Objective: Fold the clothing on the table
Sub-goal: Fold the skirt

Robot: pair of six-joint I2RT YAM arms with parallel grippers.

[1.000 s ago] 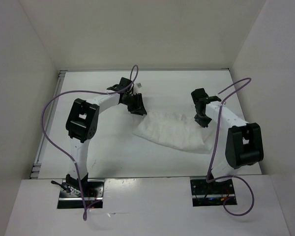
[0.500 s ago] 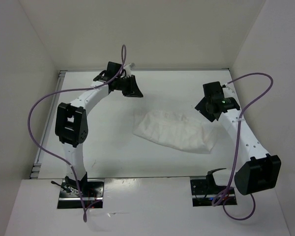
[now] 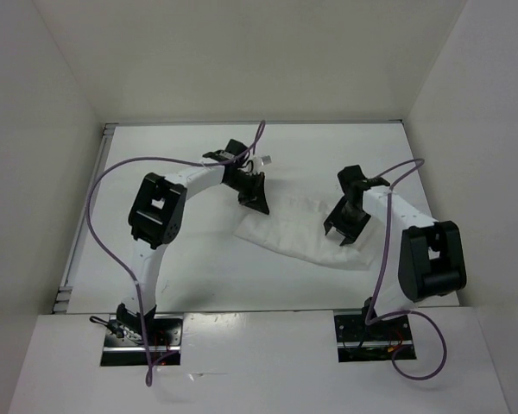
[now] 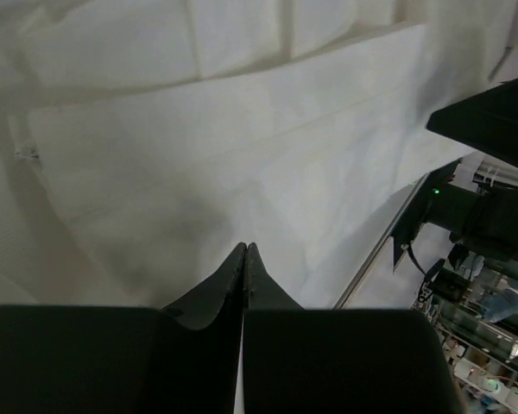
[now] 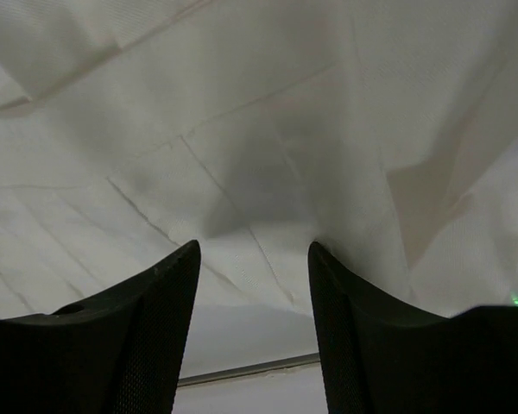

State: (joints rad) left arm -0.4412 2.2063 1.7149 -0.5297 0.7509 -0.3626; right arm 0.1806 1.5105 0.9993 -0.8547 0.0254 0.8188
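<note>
The clothing (image 3: 298, 231) is a wrinkled white piece lying across the middle of the table (image 3: 190, 259). My left gripper (image 3: 257, 203) hangs at its upper left edge. In the left wrist view that gripper (image 4: 244, 247) is shut, fingertips pressed together over the clothing (image 4: 242, 147), with no fabric seen between them. My right gripper (image 3: 338, 235) is down on the right part of the clothing. In the right wrist view it (image 5: 253, 252) stands open, with a bulge of the clothing (image 5: 268, 129) lying between its fingertips near the fabric's edge.
Upright white walls close in the table on three sides. A thin metal rim (image 3: 85, 226) runs along the left edge and the front edge shows as a rim (image 5: 242, 369) in the right wrist view. Purple cables (image 3: 104, 185) loop from both arms. The right arm's dark link (image 4: 492, 112) shows beyond the clothing.
The left gripper came from the back of the table to the clothing's upper left edge and shut. The right gripper opened and swung inward onto the clothing's right part.
</note>
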